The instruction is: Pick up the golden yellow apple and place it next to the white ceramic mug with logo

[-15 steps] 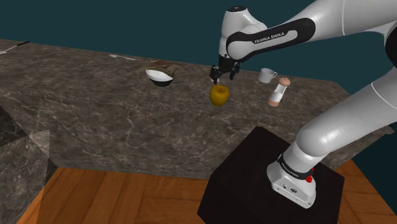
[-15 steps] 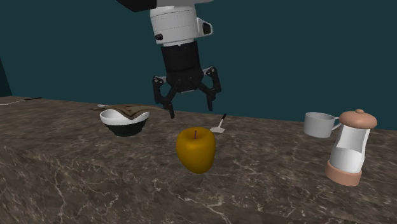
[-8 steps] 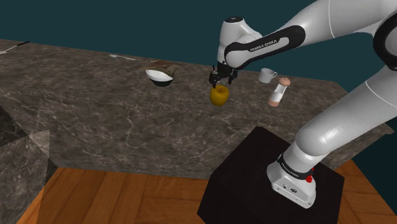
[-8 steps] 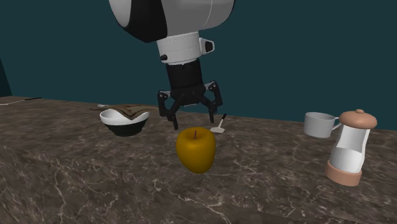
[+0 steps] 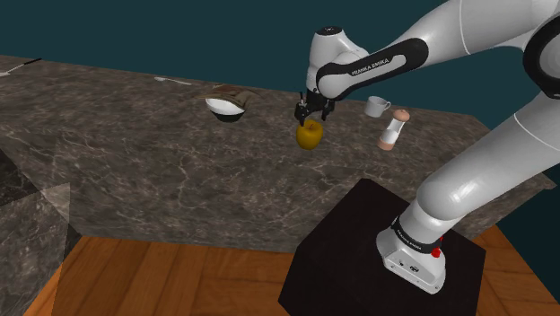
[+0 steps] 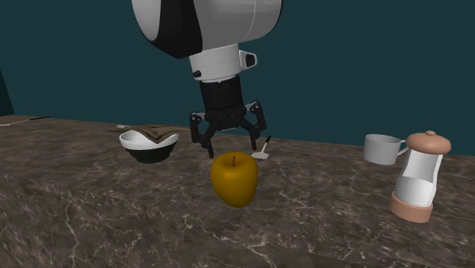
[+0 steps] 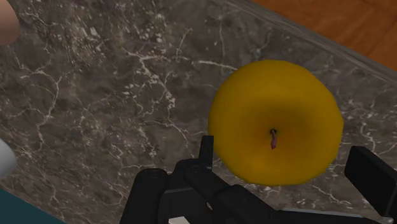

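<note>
A dark marbled stone surface [image 5: 161, 162] ran in front of a plain teal wall, and wooden floor showed below its edge. The golden yellow apple [image 6: 234, 179] stood upright near the middle of this surface, with its stem pointing up. The white arm reached down over it, and the black end effector [image 6: 231, 146] hung just above the top of the apple. Its fingers [image 7: 371, 173] were spread apart, one on each side of the fruit, and in the wrist view they did not press on it, so nothing was held.

The white mug [image 6: 380, 148] stood well apart from the apple, toward the second exterior view's right, with a white and pinkish grinder [image 6: 417, 186] near it. I could not see a logo on the mug. A white bowl [image 6: 149, 145] was on the other side of the apple, and a small spoon [image 6: 263, 148] lay behind it.

In my judgement the step in hand was the approach for the grasp, so the task was at its beginning. The next move would call for a further descent until the fingers reached the widest part of the apple, and then a firm closing, because the round skin could slip out. The carry toward the mug should pass clear of the grinder.
</note>
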